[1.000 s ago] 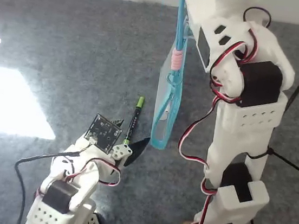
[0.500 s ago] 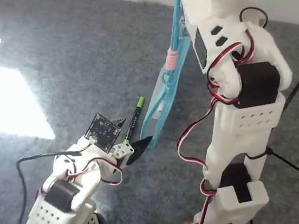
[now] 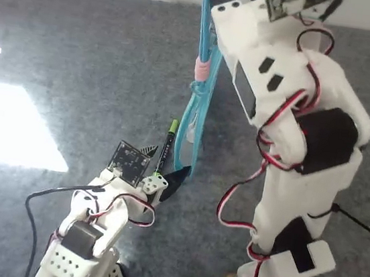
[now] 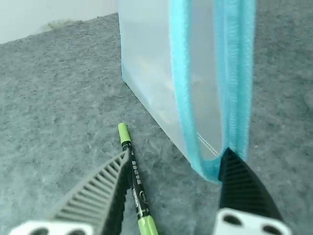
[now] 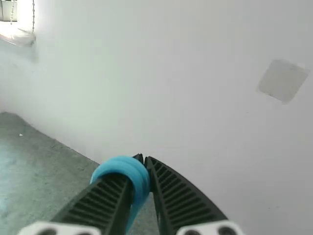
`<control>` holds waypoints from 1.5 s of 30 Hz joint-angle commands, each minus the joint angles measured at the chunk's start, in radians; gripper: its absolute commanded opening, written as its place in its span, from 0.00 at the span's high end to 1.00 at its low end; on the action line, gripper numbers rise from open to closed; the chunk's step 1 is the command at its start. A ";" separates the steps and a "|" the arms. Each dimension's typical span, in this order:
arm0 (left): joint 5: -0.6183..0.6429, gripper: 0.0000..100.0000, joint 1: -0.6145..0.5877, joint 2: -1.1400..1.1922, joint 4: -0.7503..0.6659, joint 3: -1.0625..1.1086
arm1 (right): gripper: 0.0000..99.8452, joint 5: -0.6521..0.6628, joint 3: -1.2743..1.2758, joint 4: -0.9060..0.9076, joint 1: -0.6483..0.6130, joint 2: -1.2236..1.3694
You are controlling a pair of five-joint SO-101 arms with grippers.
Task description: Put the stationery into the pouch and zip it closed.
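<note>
Pouch (image 3: 193,123) hangs upright, its blue strap loop clamped in the right end effector (image 5: 143,159) high above. The left end effector (image 4: 176,154) gapes below, one finger at the pouch's lower corner and the other against a green pen (image 4: 132,171) lying on the wide grey worktop (image 3: 75,44).

pouch (image 3: 196,106): clear, blue-trimmed, hanging upright | green pen (image 3: 167,146): lying flat just beside it

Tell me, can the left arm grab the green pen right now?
Probably yes. The left gripper is open and low over the table, and the green pen lies uncovered right beside one finger. The hanging pouch crowds the other finger, so it might get nudged.
</note>
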 commanded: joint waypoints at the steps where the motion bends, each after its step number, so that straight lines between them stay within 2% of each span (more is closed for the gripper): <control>1: 0.064 0.75 0.005 -0.018 -0.063 -0.007 | 0.99 -0.048 -0.041 0.002 -0.028 -0.084; 5: 0.074 0.80 0.006 -0.018 -0.087 -0.007 | 0.99 -0.048 -0.040 0.021 -0.087 -0.131; 9: 0.075 0.80 0.005 -0.018 -0.110 -0.007 | 0.99 -0.048 -0.040 0.041 -0.143 -0.180; 19: 0.074 0.81 -0.002 -0.018 -0.129 -0.007 | 0.99 -0.081 -0.040 0.047 -0.166 -0.297; 23: 0.064 0.92 -0.002 -0.018 -0.163 -0.007 | 0.99 -0.089 -0.040 0.140 -0.209 -0.315; 25: 0.006 0.99 0.006 -0.018 -0.163 -0.007 | 0.99 -0.089 -0.040 0.182 -0.216 -0.314; 27: -0.066 0.99 0.008 -0.018 -0.163 -0.007 | 0.99 -0.086 -0.040 0.206 -0.214 -0.311; 31: -0.083 0.99 -0.005 -0.020 -0.163 -0.010 | 0.99 -0.046 -0.040 0.294 -0.199 -0.309; 34: -0.110 0.99 -0.095 -0.020 -0.198 -0.028 | 0.99 0.018 -0.035 0.432 -0.170 -0.308; 39: -0.158 0.99 -0.322 -0.020 -0.351 -0.035 | 0.99 0.026 0.293 0.415 -0.018 -0.384; 41: -0.158 0.99 -0.376 -0.020 -0.379 -0.038 | 0.95 0.028 0.439 0.410 -0.007 -0.406; 45: -0.160 0.99 -0.442 -0.020 -0.404 -0.085 | 0.81 0.028 0.680 0.404 0.018 -0.449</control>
